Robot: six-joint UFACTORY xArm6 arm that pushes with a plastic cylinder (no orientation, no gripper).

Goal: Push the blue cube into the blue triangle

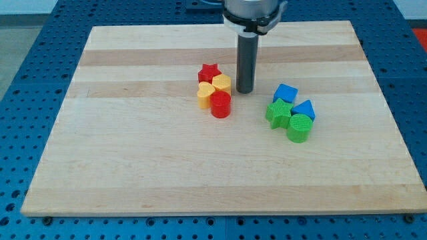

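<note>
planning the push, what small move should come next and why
Probably slide my tip toward the view's right and slightly up, to get behind the blue cube. The tip now stands beside the yellow block, left of the cube, while the blue triangle lies to the cube's lower right, so the push must come from the upper left.

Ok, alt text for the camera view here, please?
My tip rests on a wooden board right of a red-and-yellow block cluster. Further right, the blue cube sits near the blue triangle, beside two green blocks.
</note>
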